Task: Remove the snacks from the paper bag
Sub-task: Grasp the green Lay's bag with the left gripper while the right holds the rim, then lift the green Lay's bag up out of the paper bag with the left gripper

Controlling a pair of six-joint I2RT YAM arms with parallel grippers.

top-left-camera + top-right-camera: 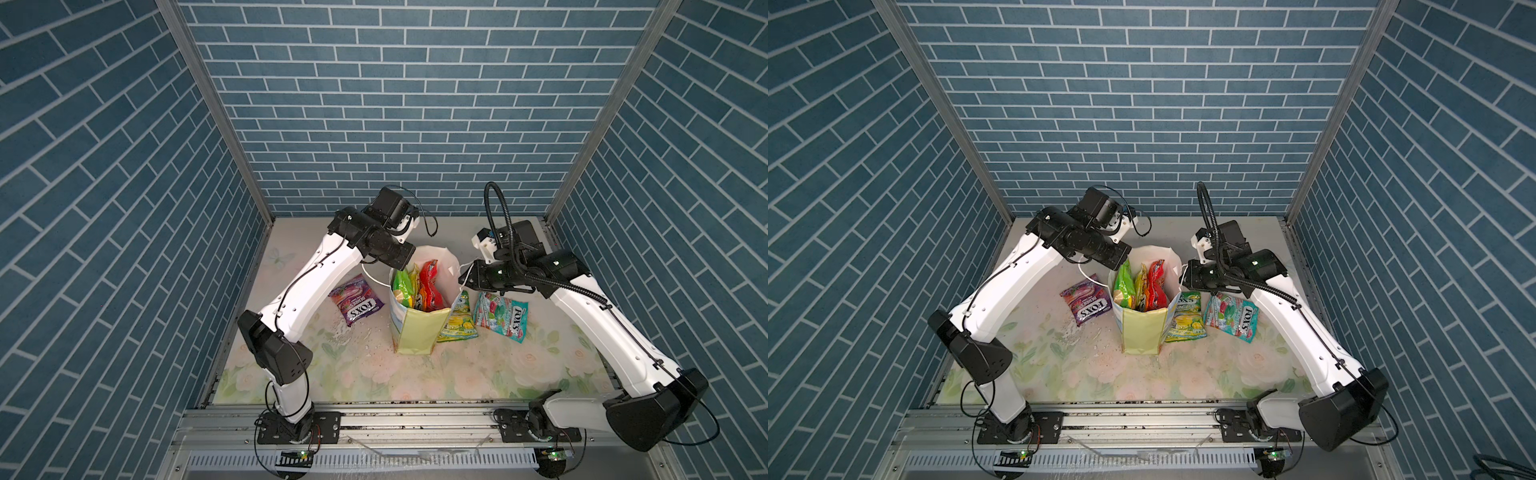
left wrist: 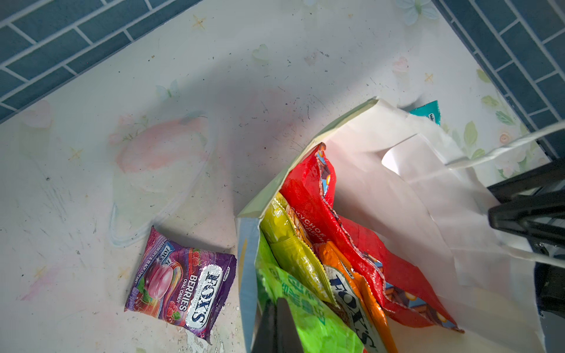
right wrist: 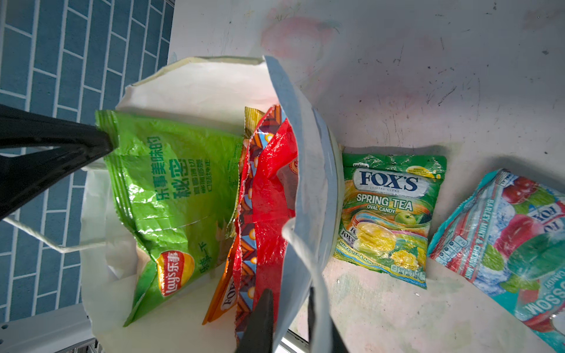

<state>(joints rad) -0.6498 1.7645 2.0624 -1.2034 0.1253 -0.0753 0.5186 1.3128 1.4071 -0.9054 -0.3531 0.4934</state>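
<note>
Several snacks (image 1: 428, 286) half-hidden inside paper bag (image 1: 415, 332); left gripper (image 3: 105, 144) pinches chip bag (image 3: 171, 189).

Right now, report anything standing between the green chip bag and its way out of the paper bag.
Nothing visible does. The left gripper is shut on the top edge of the green chip bag, and the mouth of the paper bag is open above it. The right gripper pinches the opposite wall, clear of that path.

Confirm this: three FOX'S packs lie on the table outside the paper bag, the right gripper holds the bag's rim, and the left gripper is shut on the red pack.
Wrong on one count: the left gripper is shut on a corner of the green chip bag, not the red pack, which stands in the paper bag. The right wrist view shows it. The rest is right.
</note>
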